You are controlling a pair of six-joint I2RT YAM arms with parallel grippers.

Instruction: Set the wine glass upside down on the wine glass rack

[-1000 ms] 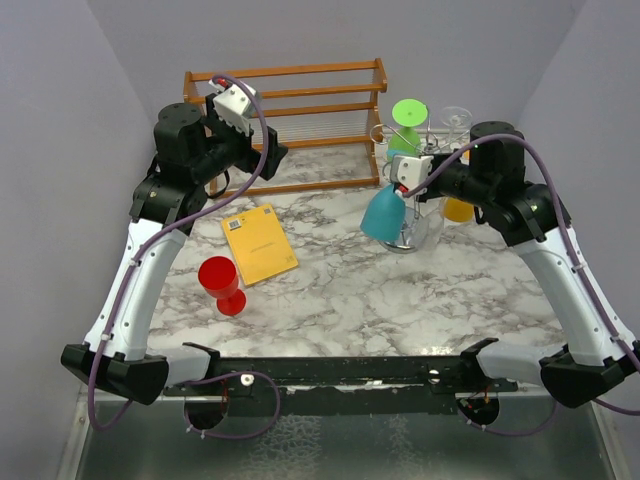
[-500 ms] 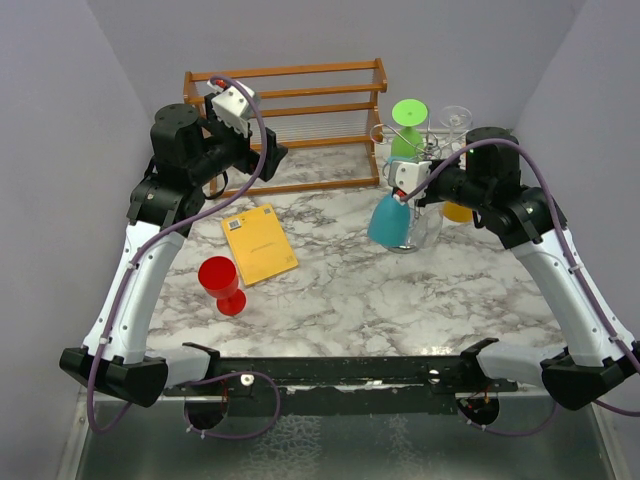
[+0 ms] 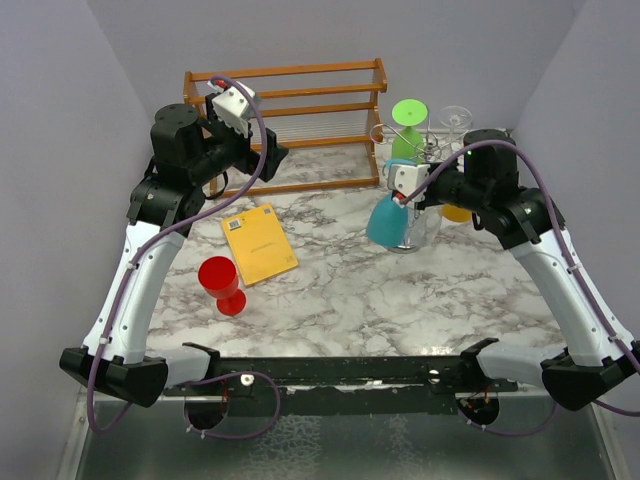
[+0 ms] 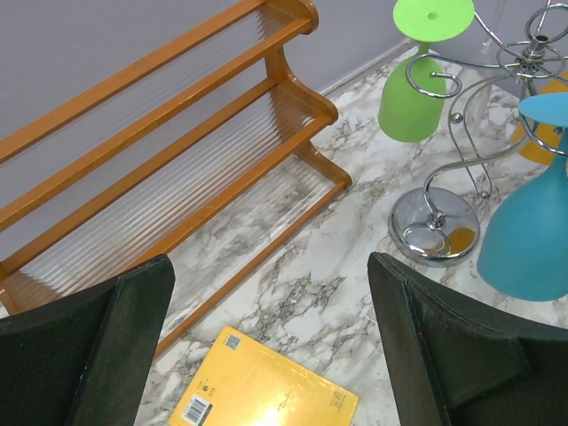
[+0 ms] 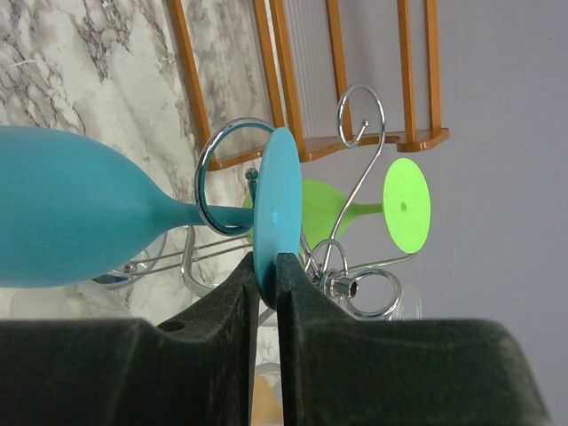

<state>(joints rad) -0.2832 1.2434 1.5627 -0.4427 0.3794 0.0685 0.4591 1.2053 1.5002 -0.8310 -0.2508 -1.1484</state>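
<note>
The teal wine glass [image 3: 386,220] hangs bowl-down, its stem threaded through a curled wire loop [image 5: 208,182] of the silver wine glass rack [image 3: 425,150]. The rack's round shiny base [image 4: 435,227] rests on the marble. My right gripper [image 3: 403,184] is at the glass's foot. In the right wrist view the foot disc [image 5: 277,200] sits edge-on between the two fingers, with the gripper [image 5: 266,266] starting to open. My left gripper [image 3: 272,155] hovers high by the wooden shelf, wide open and holding nothing [image 4: 271,266].
A green glass [image 3: 408,128], a clear glass [image 3: 455,118] and an orange one [image 3: 458,212] also hang on the wire rack. A brown wooden slatted shelf [image 3: 290,110] stands at the back. A yellow book [image 3: 258,243] and a red glass [image 3: 220,282] lie on the marble at left.
My right arm has moved slightly down and the teal glass has edged a little closer in under the rack arm. The left arm has not moved.
</note>
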